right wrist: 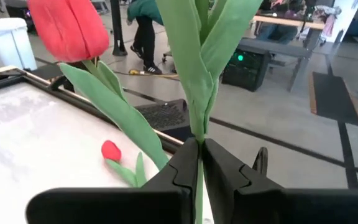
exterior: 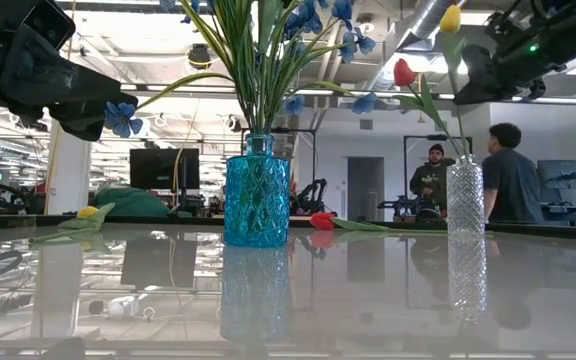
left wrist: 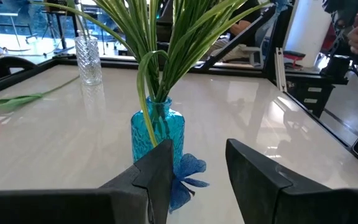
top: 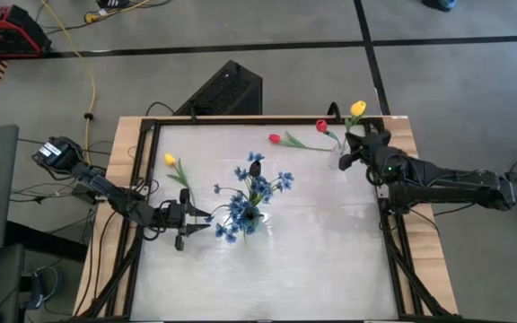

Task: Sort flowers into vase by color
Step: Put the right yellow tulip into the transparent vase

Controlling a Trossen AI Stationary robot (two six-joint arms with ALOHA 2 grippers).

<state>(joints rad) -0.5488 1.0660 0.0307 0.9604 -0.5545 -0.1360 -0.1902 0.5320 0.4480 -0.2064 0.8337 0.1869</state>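
A blue vase [top: 249,213] [exterior: 257,200] holds the blue sprays [top: 257,187]. My left gripper [top: 201,216] [left wrist: 197,167] hovers open just left of it, and one drooping blue blossom [left wrist: 185,177] hangs between its fingers. A clear vase [top: 339,158] [exterior: 465,195] near the far right corner holds a red tulip [top: 321,126] [exterior: 404,72]. My right gripper [top: 359,144] [right wrist: 199,155] is above that vase, shut on a yellow tulip [top: 357,109] [exterior: 450,18]. A second red tulip [top: 276,139] [exterior: 321,221] and a second yellow tulip [top: 170,161] [exterior: 88,213] lie flat on the table. My right gripper pinches the yellow tulip's green stem [right wrist: 198,134] between its two fingers, just below where the leaves branch off. The fingers come from the table's right and lie across the stem. The tulip stands upright, its blossom above the gripper and its lower stem [exterior: 460,140] reaching down into the clear vase's mouth.
A raised black frame [top: 151,126] edges the white table. Open table room lies at the near side and between the two vases. People stand in the room beyond the far edge [exterior: 508,185]. A black box [top: 227,90] sits on the floor beyond the table.
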